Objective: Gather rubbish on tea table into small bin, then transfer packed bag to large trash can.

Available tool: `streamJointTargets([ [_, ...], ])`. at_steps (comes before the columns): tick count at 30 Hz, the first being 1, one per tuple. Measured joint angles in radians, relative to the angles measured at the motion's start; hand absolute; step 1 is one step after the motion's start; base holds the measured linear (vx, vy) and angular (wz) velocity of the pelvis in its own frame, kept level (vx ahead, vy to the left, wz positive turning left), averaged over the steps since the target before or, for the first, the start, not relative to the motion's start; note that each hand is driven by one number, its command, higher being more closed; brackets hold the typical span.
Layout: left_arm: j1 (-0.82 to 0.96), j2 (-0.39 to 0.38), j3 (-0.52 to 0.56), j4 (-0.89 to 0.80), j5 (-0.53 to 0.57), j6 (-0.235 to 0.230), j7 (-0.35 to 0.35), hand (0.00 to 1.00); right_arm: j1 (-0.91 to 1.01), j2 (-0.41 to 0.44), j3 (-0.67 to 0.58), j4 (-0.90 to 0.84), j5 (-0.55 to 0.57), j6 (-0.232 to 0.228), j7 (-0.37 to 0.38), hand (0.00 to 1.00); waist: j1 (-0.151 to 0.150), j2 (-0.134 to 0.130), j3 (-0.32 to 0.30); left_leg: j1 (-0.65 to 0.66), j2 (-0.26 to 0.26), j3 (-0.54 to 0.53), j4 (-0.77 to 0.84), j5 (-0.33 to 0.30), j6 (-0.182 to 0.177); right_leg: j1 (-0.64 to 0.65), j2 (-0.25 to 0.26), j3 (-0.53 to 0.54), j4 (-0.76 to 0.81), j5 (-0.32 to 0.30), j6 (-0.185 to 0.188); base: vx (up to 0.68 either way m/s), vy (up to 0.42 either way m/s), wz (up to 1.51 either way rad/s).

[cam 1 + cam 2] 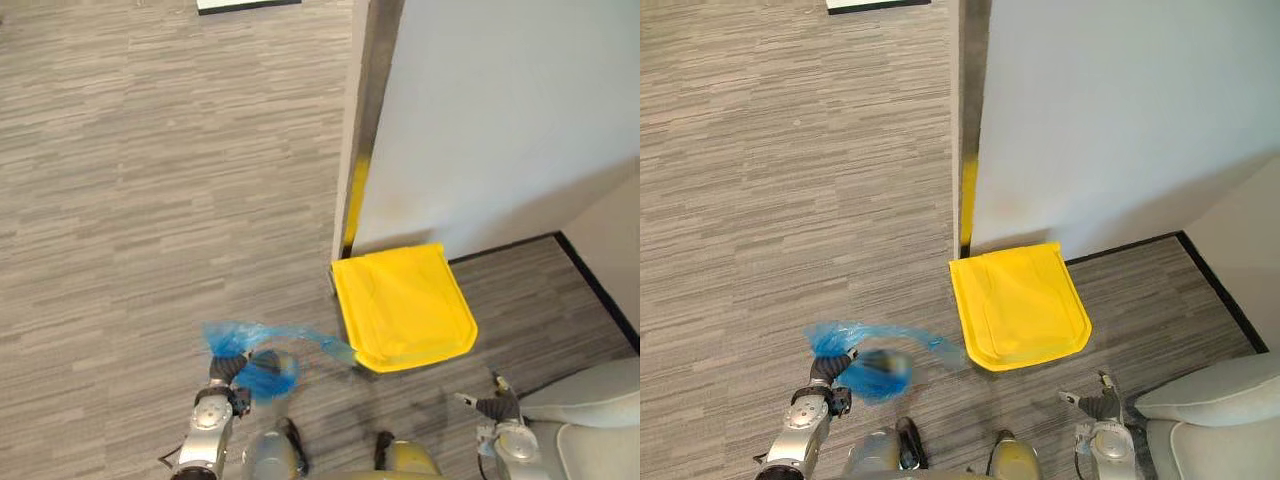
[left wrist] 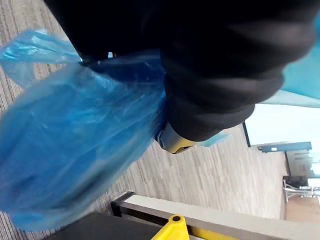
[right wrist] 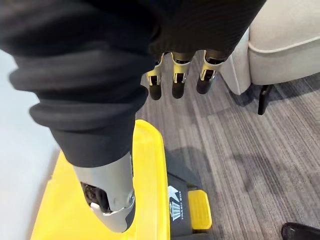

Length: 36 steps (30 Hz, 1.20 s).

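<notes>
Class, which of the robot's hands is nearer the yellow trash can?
Right. The right hand hangs by a near corner of the yellow trash can; the left hand, clutching the blue bag, is farther off.

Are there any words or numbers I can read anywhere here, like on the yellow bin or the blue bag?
Two readable words.
White mark on the dark front of the yellow-lidded trash can: a bin symbol with the words "TRASH BOX".
Blue bag in the left hand: no print visible.
</notes>
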Motion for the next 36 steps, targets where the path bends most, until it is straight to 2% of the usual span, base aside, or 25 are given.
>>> streamJointTargets([
  [8, 0.019, 0.014, -0.001, 0.030, 0.013, 0.000, -0.001, 1.00, -0.002, -0.004, -0.036, 0.099, -0.002, 0.006, 0.000, 0.00, -0.012, 0.001, -0.001, 0.063, -0.002, 0.054, -0.061, 0.009, -0.015, -0.004, 0.010, 0.050, 0.000, 0.015, 0.018, 0.00, -0.028, -0.24],
  [9, 0.025, 0.018, -0.001, 0.031, 0.017, 0.000, 0.000, 1.00, -0.004, -0.004, -0.035, 0.099, -0.002, 0.005, 0.000, 0.00, -0.022, 0.002, -0.002, 0.067, -0.002, 0.060, -0.067, 0.010, -0.015, -0.008, 0.011, 0.053, 0.000, 0.024, 0.020, -0.06, 0.023, -0.22],
  [13, 0.030, 0.018, -0.001, 0.060, 0.017, 0.000, 0.000, 1.00, -0.020, -0.008, -0.032, 0.112, -0.002, 0.006, 0.000, 0.00, -0.023, 0.011, -0.008, 0.067, -0.006, 0.080, -0.086, 0.014, -0.015, -0.043, 0.017, 0.074, -0.009, 0.075, 0.023, -0.07, 0.046, -0.34],
  [16, 0.029, 0.018, -0.002, 0.066, 0.017, 0.000, -0.001, 1.00, -0.022, -0.007, -0.016, 0.119, -0.002, 0.006, 0.000, 0.00, -0.024, 0.012, -0.009, 0.063, -0.024, 0.092, -0.115, 0.031, 0.002, -0.057, 0.012, 0.073, -0.039, 0.115, 0.026, -0.12, 0.062, -0.17],
  [19, 0.027, 0.018, -0.005, 0.065, 0.017, -0.001, -0.001, 1.00, -0.027, -0.009, -0.015, 0.117, -0.002, 0.006, 0.000, 0.00, -0.025, 0.012, -0.010, 0.045, -0.047, 0.089, -0.119, 0.036, 0.011, -0.077, -0.005, 0.070, -0.041, 0.113, 0.027, -0.13, 0.028, -0.06],
  [20, 0.028, 0.021, -0.005, 0.064, 0.017, -0.001, -0.002, 1.00, -0.032, -0.009, -0.013, 0.115, -0.001, 0.007, 0.000, 0.00, -0.024, 0.007, -0.012, 0.032, -0.063, 0.086, -0.118, 0.035, 0.013, -0.096, -0.023, 0.063, -0.028, 0.095, 0.038, -0.16, 0.009, 0.05],
  [21, 0.027, 0.023, -0.007, 0.063, 0.017, -0.001, -0.002, 1.00, -0.034, -0.010, -0.014, 0.102, -0.001, 0.008, 0.000, 0.00, -0.026, -0.001, -0.007, 0.021, -0.078, 0.079, -0.104, 0.022, 0.016, -0.108, -0.048, 0.044, 0.001, 0.053, 0.035, -0.21, -0.006, 0.12],
  [22, 0.027, 0.025, -0.015, 0.062, 0.017, -0.001, -0.002, 1.00, -0.039, -0.012, -0.014, 0.095, 0.000, 0.011, -0.001, 0.00, -0.030, -0.001, -0.003, 0.019, -0.083, 0.070, -0.096, 0.019, 0.020, -0.116, -0.058, 0.039, 0.023, 0.039, 0.034, -0.21, 0.043, 0.45],
  [23, 0.031, 0.030, -0.036, 0.045, 0.017, 0.001, -0.003, 1.00, -0.033, -0.015, -0.016, 0.086, 0.000, 0.013, -0.002, 0.00, -0.044, -0.019, 0.004, 0.008, -0.111, 0.042, -0.055, 0.009, 0.021, -0.113, -0.094, 0.005, 0.040, 0.011, 0.029, -0.16, 0.075, 0.51],
  [24, 0.035, 0.028, -0.043, 0.028, 0.017, 0.001, -0.003, 1.00, -0.034, -0.023, -0.016, 0.085, 0.001, 0.016, -0.003, 0.00, -0.047, -0.013, 0.008, -0.013, -0.087, 0.026, 0.110, -0.046, 0.052, -0.104, -0.101, -0.023, 0.064, 0.008, 0.037, -0.09, 0.113, 0.47],
  [25, 0.040, 0.028, -0.045, 0.022, 0.017, 0.001, -0.003, 1.00, -0.034, -0.028, -0.017, 0.081, 0.002, 0.017, -0.004, 0.00, -0.046, 0.002, 0.005, 0.000, -0.071, 0.014, 0.159, -0.100, 0.057, -0.097, -0.102, -0.042, 0.098, 0.022, 0.070, -0.09, 0.126, 0.07],
  [26, 0.016, 0.037, -0.042, 0.024, 0.016, 0.003, 0.000, 1.00, -0.047, -0.030, -0.018, 0.067, 0.008, 0.017, -0.012, 0.00, -0.040, 0.017, 0.038, 0.040, -0.058, -0.010, 0.167, -0.201, 0.069, -0.181, -0.114, -0.060, 0.311, 0.011, 0.079, -0.18, 0.143, -0.31],
  [27, -0.008, 0.049, -0.041, 0.033, 0.013, 0.009, 0.004, 1.00, -0.080, -0.030, -0.016, 0.067, 0.011, 0.017, -0.014, 0.00, -0.019, 0.003, 0.057, 0.041, -0.056, -0.009, 0.198, -0.222, 0.076, -0.238, -0.108, -0.056, 0.300, -0.029, 0.085, -0.23, 0.113, -0.23],
  [28, -0.045, 0.058, -0.045, 0.040, 0.013, 0.011, 0.004, 1.00, -0.098, -0.034, -0.017, 0.062, 0.024, 0.020, -0.019, 0.00, -0.011, 0.003, 0.076, 0.021, -0.034, -0.020, 0.252, -0.248, 0.078, -0.259, -0.090, -0.078, 0.187, 0.021, 0.055, -0.19, 0.042, 0.00],
  [30, -0.075, 0.049, -0.050, 0.045, 0.010, 0.011, 0.006, 1.00, -0.090, -0.037, -0.018, 0.046, 0.037, 0.024, -0.023, 0.00, -0.023, -0.010, 0.085, 0.008, -0.036, -0.052, 0.289, -0.265, 0.078, -0.262, -0.078, -0.078, 0.154, 0.082, 0.060, -0.05, -0.008, 0.57],
  [32, -0.092, 0.043, -0.069, 0.045, -0.006, 0.011, 0.012, 1.00, -0.077, -0.039, -0.023, 0.033, 0.040, 0.027, -0.023, 0.00, -0.021, -0.011, 0.094, 0.000, -0.036, -0.094, 0.330, -0.289, 0.066, -0.251, -0.054, -0.025, 0.176, 0.100, 0.051, 0.05, -0.020, 0.58],
  [34, -0.113, 0.045, -0.093, 0.045, -0.008, 0.011, 0.025, 1.00, -0.041, -0.035, -0.038, -0.007, 0.059, 0.028, -0.022, 0.00, -0.023, -0.020, 0.095, -0.023, -0.065, -0.170, 0.359, -0.299, 0.054, -0.266, -0.009, 0.088, 0.263, 0.065, 0.047, 0.11, -0.080, 0.96],
  [36, -0.120, 0.039, -0.110, 0.044, -0.008, 0.011, 0.025, 1.00, -0.011, -0.023, -0.073, -0.022, 0.076, 0.038, -0.022, 0.00, -0.028, -0.016, 0.092, -0.028, -0.085, -0.231, 0.363, -0.311, 0.045, -0.267, 0.005, 0.126, 0.323, 0.001, 0.048, 0.20, -0.147, 1.04],
])
